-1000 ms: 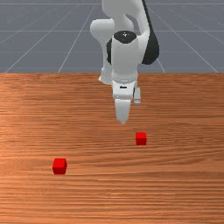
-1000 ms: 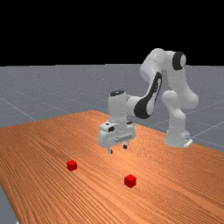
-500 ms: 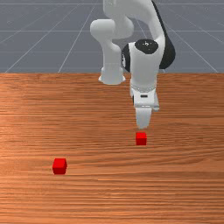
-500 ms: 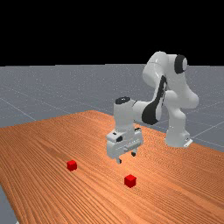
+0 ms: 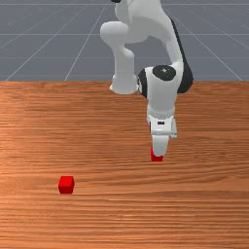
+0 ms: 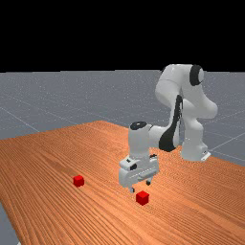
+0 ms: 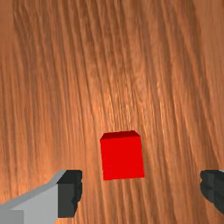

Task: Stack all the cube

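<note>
The open gripper [image 7: 141, 191] hangs near the red cube [image 7: 122, 158], exact height unclear. It should be stiff, light; pinch opposite sides midway up.

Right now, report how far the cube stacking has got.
Done: no stacking; the red cube below the gripper and the other red cube sit apart on the orange-brown wooden table. In hand: nothing; the white two-finger gripper stands open just above the first. Left: probably the grasp, the lift and placing one on the other.
</note>
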`<state>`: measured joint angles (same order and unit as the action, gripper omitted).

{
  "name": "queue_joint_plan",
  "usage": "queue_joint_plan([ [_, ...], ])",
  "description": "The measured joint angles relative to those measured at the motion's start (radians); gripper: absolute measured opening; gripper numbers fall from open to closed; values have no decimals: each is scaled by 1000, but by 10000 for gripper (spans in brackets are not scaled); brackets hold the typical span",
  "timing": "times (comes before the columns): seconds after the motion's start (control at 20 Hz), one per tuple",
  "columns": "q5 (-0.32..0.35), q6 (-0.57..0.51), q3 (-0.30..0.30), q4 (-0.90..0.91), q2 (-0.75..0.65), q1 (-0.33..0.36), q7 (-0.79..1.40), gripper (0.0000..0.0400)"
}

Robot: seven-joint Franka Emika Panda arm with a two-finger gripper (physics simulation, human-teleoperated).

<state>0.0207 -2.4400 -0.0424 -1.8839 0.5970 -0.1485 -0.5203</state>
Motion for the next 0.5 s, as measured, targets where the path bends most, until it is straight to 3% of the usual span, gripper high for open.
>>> queue_joint_plan([
  [0.25, 1, 84, -7, 6, -57, 2, -14, 400],
  [0.3, 4, 123, -9, 41, -40, 4, -17, 400],
  [0.5, 6, 103, -11, 95, 64, 6, -22, 400],
])
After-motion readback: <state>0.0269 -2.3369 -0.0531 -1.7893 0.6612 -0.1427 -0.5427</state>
